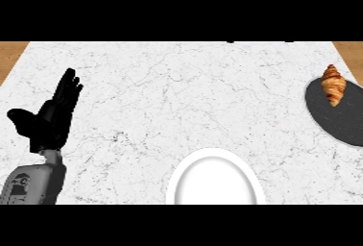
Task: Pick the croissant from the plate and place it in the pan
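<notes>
Left hand (51,115) at the view's left, fingers straight and spread, resting above the bench (184,96). Far across, at the right edge: croissant (333,85) lying on the dark plate's (340,120) upper rim. White pan (215,180) near bottom centre, bare.

A white marble surface (184,96) with fine grey veins fills nearly the whole view under even light. Past its far left and far right corners, brown wooden floor (10,55) shows in narrow wedges.
</notes>
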Robot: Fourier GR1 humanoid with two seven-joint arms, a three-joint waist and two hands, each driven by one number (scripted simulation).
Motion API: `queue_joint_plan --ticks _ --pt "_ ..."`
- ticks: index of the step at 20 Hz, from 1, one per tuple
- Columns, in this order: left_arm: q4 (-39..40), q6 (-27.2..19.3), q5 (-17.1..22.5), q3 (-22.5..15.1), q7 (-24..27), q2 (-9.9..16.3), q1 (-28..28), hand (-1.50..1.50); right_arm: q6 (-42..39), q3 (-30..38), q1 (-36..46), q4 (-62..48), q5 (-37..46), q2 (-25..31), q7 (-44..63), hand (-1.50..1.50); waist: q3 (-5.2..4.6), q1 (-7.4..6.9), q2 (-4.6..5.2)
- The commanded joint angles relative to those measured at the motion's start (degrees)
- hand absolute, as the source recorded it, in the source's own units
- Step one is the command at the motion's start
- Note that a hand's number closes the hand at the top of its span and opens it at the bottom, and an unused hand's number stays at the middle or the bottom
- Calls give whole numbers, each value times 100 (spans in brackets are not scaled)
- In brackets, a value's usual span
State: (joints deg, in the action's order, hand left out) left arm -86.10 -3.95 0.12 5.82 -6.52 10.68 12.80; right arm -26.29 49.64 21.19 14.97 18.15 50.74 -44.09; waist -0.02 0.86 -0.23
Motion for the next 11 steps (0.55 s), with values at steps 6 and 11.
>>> queue_joint_plan --ticks 6,11 --pt "39 124 127 193 118 113 -131 0 -1568 28 -1204 708 -600 327 -447 -150 -10 50 -17" --pt "113 204 148 175 121 112 -98 0 -1401 5 -1883 1518 -954 -48 -359 -150 -12 62 -9"
